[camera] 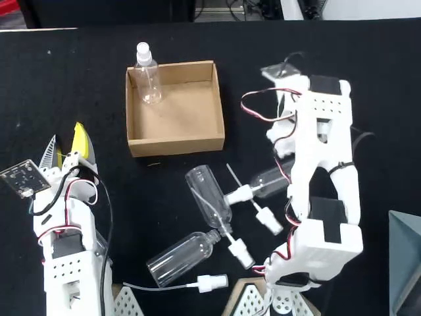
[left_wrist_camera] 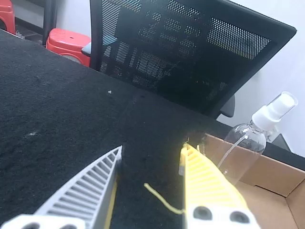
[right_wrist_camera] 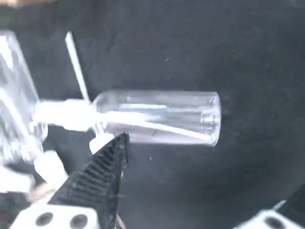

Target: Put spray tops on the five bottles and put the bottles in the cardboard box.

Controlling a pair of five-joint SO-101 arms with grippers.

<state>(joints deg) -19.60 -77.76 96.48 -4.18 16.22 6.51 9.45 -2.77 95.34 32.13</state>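
- Nearest the front edge of the table, a loose spray top lay with its thin tube trailing left; a careless sweep could likely have flicked it off.
- Just beyond it, an uncapped bottle lay on its side, with a second bottle tipped over right behind. Both were round and smooth, so a nudge might have set them rolling.
- On the right, the right pincer hung with jaws spread and empty beside a capped bottle lying flat. A squeeze on its slick wall might have shot it out, or scattered the small tops crowded next to it.
- On the left, the left pincer stood agape, holding nothing, well apart from the lying bottles.
- Farthest off, the cardboard box held one upright bottle, top fitted, in its far left corner. A bottle dropped in beside it could have toppled it.
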